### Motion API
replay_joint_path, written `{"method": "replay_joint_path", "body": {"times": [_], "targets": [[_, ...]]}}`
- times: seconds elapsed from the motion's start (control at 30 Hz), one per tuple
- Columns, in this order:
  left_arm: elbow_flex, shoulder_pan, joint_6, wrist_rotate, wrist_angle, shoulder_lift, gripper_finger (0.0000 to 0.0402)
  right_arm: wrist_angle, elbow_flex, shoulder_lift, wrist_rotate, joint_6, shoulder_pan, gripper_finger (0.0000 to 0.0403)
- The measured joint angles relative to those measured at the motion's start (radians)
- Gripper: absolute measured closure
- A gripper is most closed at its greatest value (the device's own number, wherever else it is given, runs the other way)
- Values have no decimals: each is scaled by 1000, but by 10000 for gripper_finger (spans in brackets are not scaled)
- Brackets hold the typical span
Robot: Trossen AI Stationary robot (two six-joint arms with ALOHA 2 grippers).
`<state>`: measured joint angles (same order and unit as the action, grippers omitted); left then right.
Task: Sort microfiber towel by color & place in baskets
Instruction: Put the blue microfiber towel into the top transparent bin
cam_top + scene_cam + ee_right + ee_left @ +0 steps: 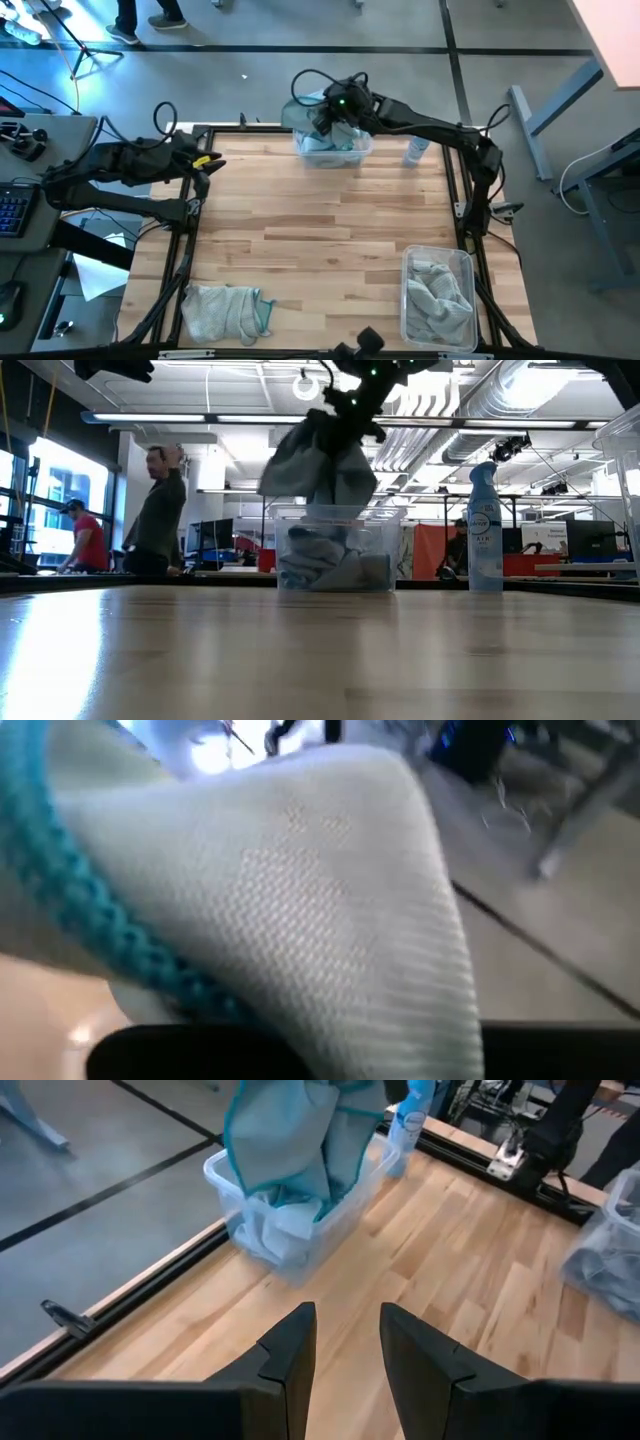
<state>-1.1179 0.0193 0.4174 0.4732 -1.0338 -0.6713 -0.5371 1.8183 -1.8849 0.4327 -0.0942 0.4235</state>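
My right gripper [335,110] is over the far basket [362,152], a clear tub at the table's far edge, and is shut on a pale teal-blue microfiber towel [320,460] with darker edging. The towel hangs down to the far basket's rim [225,1180], above more teal towels [330,568] lying inside. A second clear basket [465,262] at the near right holds grey towels [437,300]. A crumpled towel lies on the table's near left. My left gripper [345,1350] is open, hovering at the table's left far corner. My right gripper holds the teal-blue towel by its bunched upper end [335,422] at a slant. The towel hangs slack below the fingers, lifted clear of the table, its lower end [295,1175] at the far basket's opening. In the right wrist view the cloth itself hides the fingers.
A white-blue spray bottle [416,150] stands at the far edge, right of the far basket. A black metal frame [190,240] runs round the wooden table. People stand in the room beyond [160,510]. Bare wood [320,230] spans the table's middle.
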Motion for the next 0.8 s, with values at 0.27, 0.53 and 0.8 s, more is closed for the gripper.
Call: {"method": "replay_joint_path", "body": {"times": [0.27,0.53,0.8], "targets": [[0,0,-26,8,-1,9,300,-128,0,-60,-27,-174,61,403],[0,0,0,19,0,9,300,-109,0,-187,-202,-190,81,403],[0,0,20,51,-1,9,300,-133,0,-251,-278,-306,85,403]]}}
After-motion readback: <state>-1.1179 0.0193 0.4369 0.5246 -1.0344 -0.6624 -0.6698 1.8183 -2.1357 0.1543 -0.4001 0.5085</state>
